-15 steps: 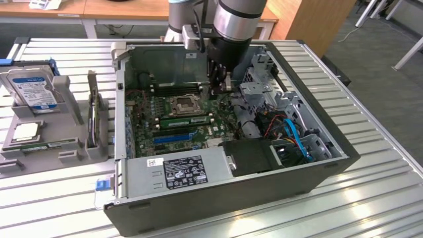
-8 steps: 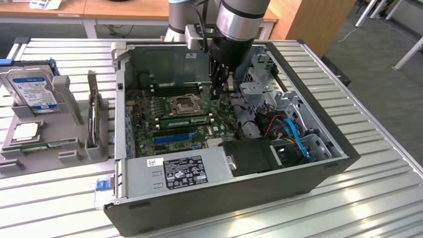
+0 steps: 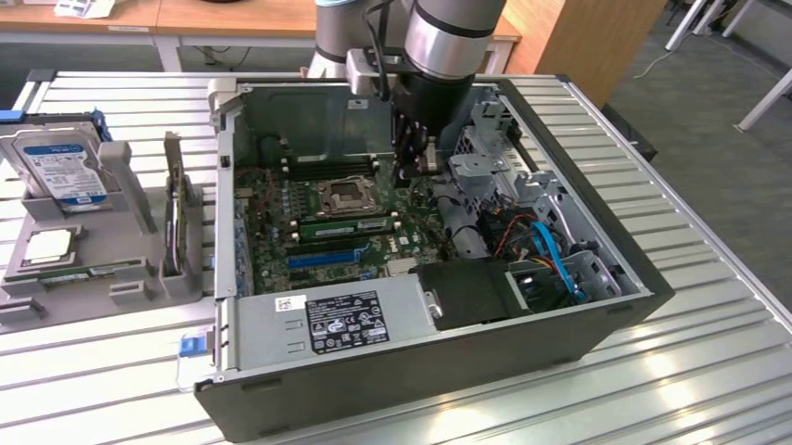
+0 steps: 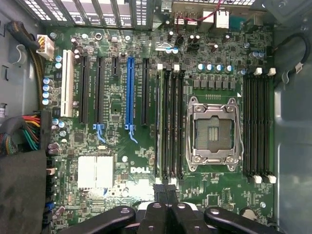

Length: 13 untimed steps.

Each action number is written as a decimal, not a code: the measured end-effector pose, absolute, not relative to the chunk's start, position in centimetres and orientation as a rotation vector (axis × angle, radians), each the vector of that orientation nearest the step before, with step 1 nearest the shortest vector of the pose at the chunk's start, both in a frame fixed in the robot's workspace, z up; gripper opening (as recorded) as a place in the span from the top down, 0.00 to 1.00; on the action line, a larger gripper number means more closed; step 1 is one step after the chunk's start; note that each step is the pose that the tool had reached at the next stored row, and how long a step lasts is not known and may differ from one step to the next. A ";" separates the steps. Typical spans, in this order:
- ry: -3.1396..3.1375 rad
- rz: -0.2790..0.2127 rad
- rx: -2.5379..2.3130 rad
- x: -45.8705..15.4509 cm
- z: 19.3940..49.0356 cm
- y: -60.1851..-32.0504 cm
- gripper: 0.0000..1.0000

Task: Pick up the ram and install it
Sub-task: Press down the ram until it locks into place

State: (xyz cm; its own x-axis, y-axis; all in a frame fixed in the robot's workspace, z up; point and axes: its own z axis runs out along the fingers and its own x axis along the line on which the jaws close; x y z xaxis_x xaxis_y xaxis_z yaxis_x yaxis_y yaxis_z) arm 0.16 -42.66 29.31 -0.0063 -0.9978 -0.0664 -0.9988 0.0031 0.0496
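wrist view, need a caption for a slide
Shut gripper over the memory slots beside the CPU socket on the motherboard.

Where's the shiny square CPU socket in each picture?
Exterior view: the CPU socket sits just below the black memory slots in the picture.
Wrist view: the CPU socket lies between two banks of memory slots.
Shared landmark: the long blue slot.

The exterior view is looking down slantwise from above the desk (image 3: 699,357), taking in the open computer case (image 3: 409,385). The wrist view is facing straight down past the pincer (image 4: 165,189), close over the motherboard (image 4: 117,105); both are showing the CPU socket (image 3: 343,196) (image 4: 214,134).
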 end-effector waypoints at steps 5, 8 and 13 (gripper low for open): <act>2.216 0.129 -2.206 0.2 28.8 -42.7 0.90; 2.216 0.128 -2.206 0.2 28.5 -42.7 0.90; 2.216 0.128 -2.206 0.2 28.1 -42.7 0.90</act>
State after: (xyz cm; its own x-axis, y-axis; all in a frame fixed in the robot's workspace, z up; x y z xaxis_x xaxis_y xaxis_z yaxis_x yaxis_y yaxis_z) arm 0.16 -42.66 28.08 -0.0063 -0.9978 -0.0664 -0.9988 0.0030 0.0497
